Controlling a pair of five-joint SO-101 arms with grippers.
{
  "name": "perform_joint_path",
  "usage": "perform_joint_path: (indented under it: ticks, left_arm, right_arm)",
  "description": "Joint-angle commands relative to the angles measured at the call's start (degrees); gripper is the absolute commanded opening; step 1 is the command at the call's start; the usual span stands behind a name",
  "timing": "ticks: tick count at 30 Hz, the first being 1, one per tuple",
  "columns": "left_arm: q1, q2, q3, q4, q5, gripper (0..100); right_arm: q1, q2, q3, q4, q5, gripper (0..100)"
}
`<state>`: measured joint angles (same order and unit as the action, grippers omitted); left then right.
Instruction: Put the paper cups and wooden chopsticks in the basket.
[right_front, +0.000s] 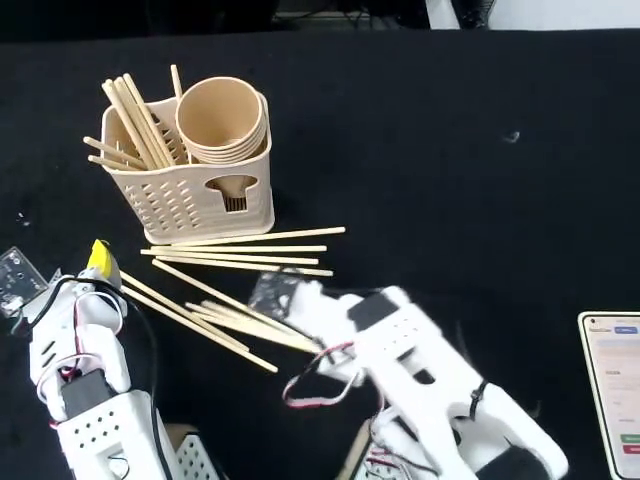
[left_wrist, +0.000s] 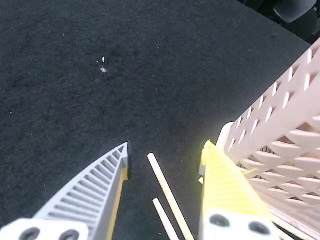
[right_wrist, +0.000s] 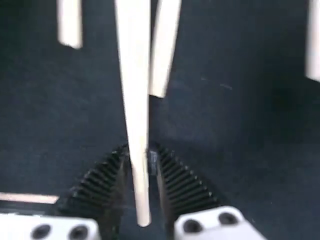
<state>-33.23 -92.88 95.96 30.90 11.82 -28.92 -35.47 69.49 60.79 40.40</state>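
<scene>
**One Chopstick in the Right Claw, Cups in the Basket**

Pinched between the black toothed fingers (right_wrist: 180, 185) of the right gripper (right_wrist: 140, 156): a single wooden chopstick (right_wrist: 135, 95), pressed from both sides near one end, its length running away over the black table cloth (right_wrist: 240, 125). Lying flat just beyond it, more loose chopsticks (right_wrist: 162, 45).

Seen from above, near the front of the table at centre, with the white right arm (right_front: 430, 380) stretched toward a fan of slanted chopsticks (right_front: 195, 310). Just behind that fan, four more sticks (right_front: 245, 250) laid side by side, almost parallel, close to the foot of the basket (right_front: 195, 200).

Standing upright toward the far left of the table, that cream perforated basket. Nested inside its right half, a stack of paper cups (right_front: 222, 118), mouths up. Leaning in its left half, a bundle of chopsticks (right_front: 130, 120), tips poking above the rim.

At front left, the left gripper (left_wrist: 166, 146), spread wide and gripping nothing, one grey finger (left_wrist: 102, 185) and one yellow finger (left_wrist: 225, 190) either side of two stick ends (left_wrist: 170, 200) on the cloth, the yellow one just beside the basket wall. At the right edge of the table, a lit phone screen (right_front: 612, 390).
</scene>
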Motion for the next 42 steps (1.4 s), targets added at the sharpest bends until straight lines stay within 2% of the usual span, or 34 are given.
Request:
perform_joint_path:
  ticks: [1,7,12,14,17,23,27,31,38,42]
  left_arm:
    - [0.7,-0.7,-0.1,-0.2,-0.5,23]
    - [0.7,-0.7,-0.1,-0.2,-0.5,23]
    - [0.7,-0.7,-0.1,-0.2,-0.5,23]
    - [0.7,-0.7,-0.1,-0.2,-0.5,23]
    - [0.7,-0.7,-0.1,-0.2,-0.5,23]
    - [0.7,-0.7,-0.1,-0.2,-0.5,23]
    - [0.7,-0.7,-0.1,-0.2,-0.5,23]
    - [0.7,-0.7,-0.1,-0.2,-0.5,23]
    - [0.7,-0.7,-0.1,-0.2,-0.5,23]
    - [0.7,-0.7,-0.1,-0.2,-0.5,23]
  right_arm:
    - [12.5,-1.7,-0.4,0.0,8.4,1.1]
    - [28.0,-2.0,-0.4,-0.3,19.1,1.1]
    - [30.3,-1.8,-2.4,0.3,19.9,3.4]
    - [30.2,-1.8,-3.6,0.3,19.6,10.3]
    - [28.2,-1.8,-5.9,0.4,14.4,20.2]
    - [18.3,-1.7,-10.9,2.8,5.1,21.1]
    - [10.5,-0.7,-9.5,-5.8,-2.3,21.1]
    - [5.5,5.9,-6.1,-14.0,-4.2,21.1]
    - [8.7,20.7,-11.3,-16.8,-4.0,21.1]
    - [10.5,24.8,-15.7,-13.3,-0.3,9.6]
